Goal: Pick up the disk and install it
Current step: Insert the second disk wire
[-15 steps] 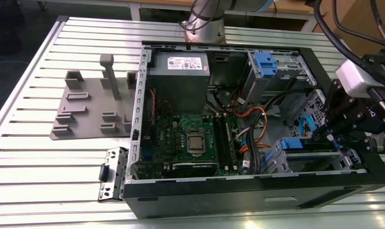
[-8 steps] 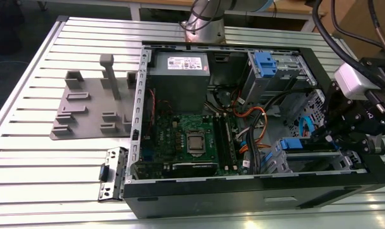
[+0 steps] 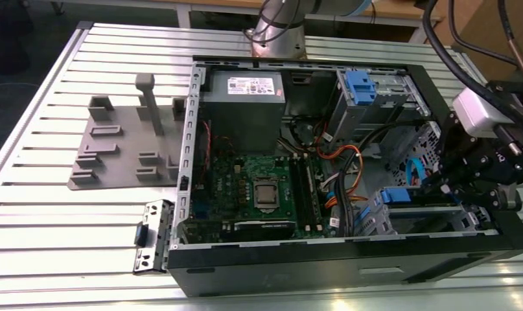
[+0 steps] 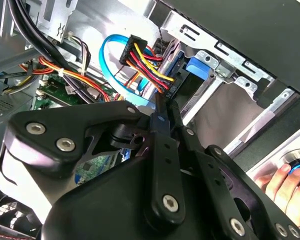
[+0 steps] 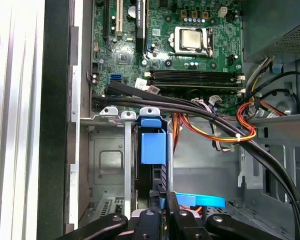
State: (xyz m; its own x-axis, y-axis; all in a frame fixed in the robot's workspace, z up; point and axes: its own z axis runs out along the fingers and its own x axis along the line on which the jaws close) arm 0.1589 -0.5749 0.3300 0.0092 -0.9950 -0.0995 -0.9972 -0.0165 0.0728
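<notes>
We look into an open computer case (image 3: 348,265) lying on a slatted metal worktop (image 3: 54,220), with the robot's black hand (image 3: 468,188) lowered into the drive bay at the case's front corner, on the exterior view's right. The disk (image 5: 152,150), marked by its bright blue caddy, already stands on edge in a slot of the metal bay (image 5: 105,165); in the first wrist view its blue tab sits just under the bay's rim, beside the bundle of black cables (image 5: 200,112) that crosses the case. In the second wrist view we see a plug with red, yellow and black wires (image 4: 145,62) and a blue data cable (image 4: 107,55) meeting the end of the disk (image 4: 177,82) right at the hand's tips (image 4: 165,107).

The fingers (image 4: 160,150) are drawn together, their tips side by side with hardly a gap, and they touch or nearly touch the connector end of the disk; we cannot tell whether they pinch anything thin between them.

We judge the task close to finished: the pick-up is behind us and the disk is in its bay, with only final seating, if any, left to confirm. The green motherboard (image 3: 261,188) and the grey power supply (image 3: 244,103) lie untouched across the case. A person's fingers (image 4: 280,182) rest at the case's edge in the second wrist view.
</notes>
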